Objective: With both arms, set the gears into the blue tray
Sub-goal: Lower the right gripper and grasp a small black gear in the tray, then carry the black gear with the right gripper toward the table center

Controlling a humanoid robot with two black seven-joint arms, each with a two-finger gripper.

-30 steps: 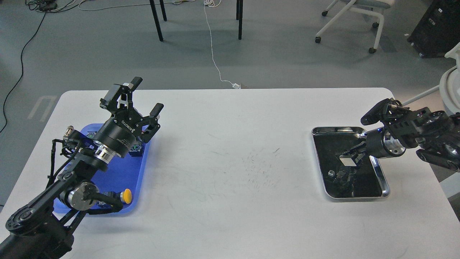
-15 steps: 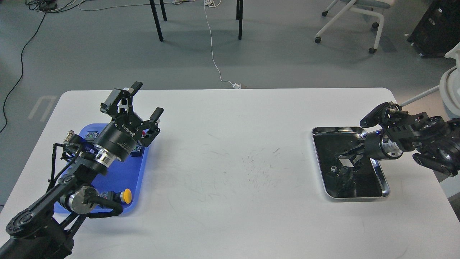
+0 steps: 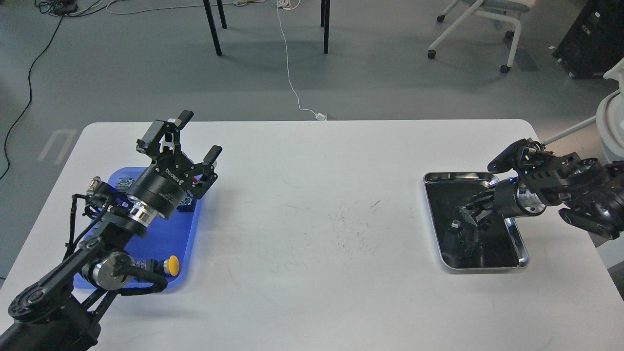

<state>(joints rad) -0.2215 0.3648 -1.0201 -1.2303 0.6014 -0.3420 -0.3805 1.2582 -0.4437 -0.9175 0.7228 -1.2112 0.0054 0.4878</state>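
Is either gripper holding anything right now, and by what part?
Left gripper: open, holding nothing. Right gripper: low inside the metal tray, too dark to tell.

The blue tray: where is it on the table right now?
In the head view, the blue tray lies at the table's left side, under the left gripper, far from the metal tray on the right.
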